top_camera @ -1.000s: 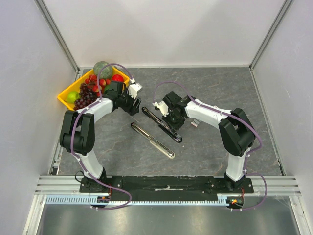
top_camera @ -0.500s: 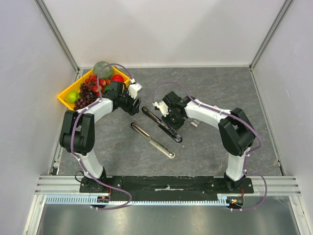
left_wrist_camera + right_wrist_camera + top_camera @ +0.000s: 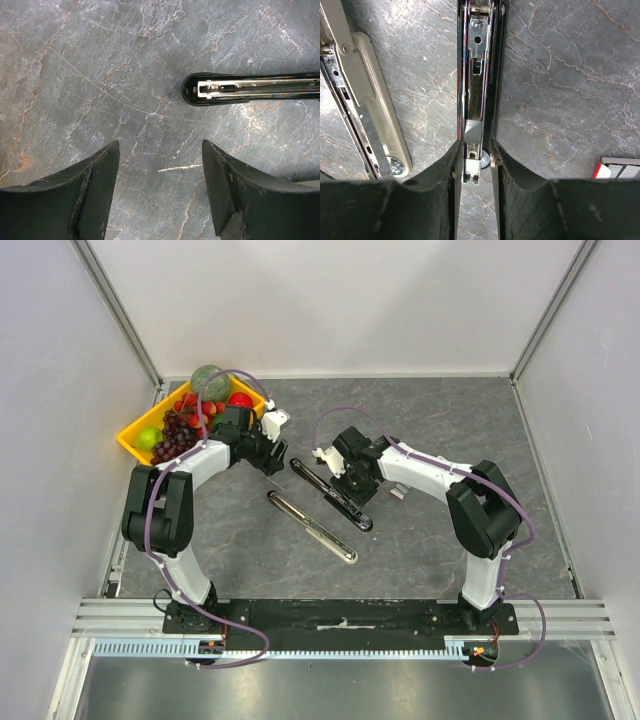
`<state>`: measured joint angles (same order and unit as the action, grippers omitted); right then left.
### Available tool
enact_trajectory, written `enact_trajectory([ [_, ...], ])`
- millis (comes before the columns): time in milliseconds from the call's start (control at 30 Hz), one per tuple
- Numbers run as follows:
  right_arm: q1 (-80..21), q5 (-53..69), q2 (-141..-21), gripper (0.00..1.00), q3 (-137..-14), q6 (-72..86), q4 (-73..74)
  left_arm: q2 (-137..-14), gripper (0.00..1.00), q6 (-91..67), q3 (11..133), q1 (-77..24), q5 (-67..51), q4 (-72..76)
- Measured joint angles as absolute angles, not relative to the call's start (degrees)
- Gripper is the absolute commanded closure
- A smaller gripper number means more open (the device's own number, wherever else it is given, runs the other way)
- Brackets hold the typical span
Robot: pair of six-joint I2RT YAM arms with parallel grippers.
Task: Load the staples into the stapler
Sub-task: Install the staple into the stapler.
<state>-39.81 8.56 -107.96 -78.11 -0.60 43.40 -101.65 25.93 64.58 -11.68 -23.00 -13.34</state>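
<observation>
Right end effector (image 3: 475, 150) jaws spread from near-closed, now flanking magazine rail of open stapler (image 3: 476, 75).

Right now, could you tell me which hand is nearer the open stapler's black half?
Right. The right hand straddles the black half, a finger on each side; the left hand hovers apart, just off its far tip.

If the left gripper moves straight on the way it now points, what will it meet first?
Probably the bare table, seen between the open fingers of the left gripper. The black end of the stapler lies off to the side of that line, though depth is unclear.
</observation>
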Motion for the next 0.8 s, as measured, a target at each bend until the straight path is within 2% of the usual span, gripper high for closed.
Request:
enact_trajectory([
  [400,-39.9,9.2,-108.2,0.57,-78.1,-1.5,43.9,-101.6,0.28,25.9,64.6,-11.6,-23.0,-13.3],
  [800,-38.8,8.6,-108.2,0.55,-82.5,-4.1,45.1,-101.6,0.28,25.9,64.7,-11.3,-23.0,-13.3],
])
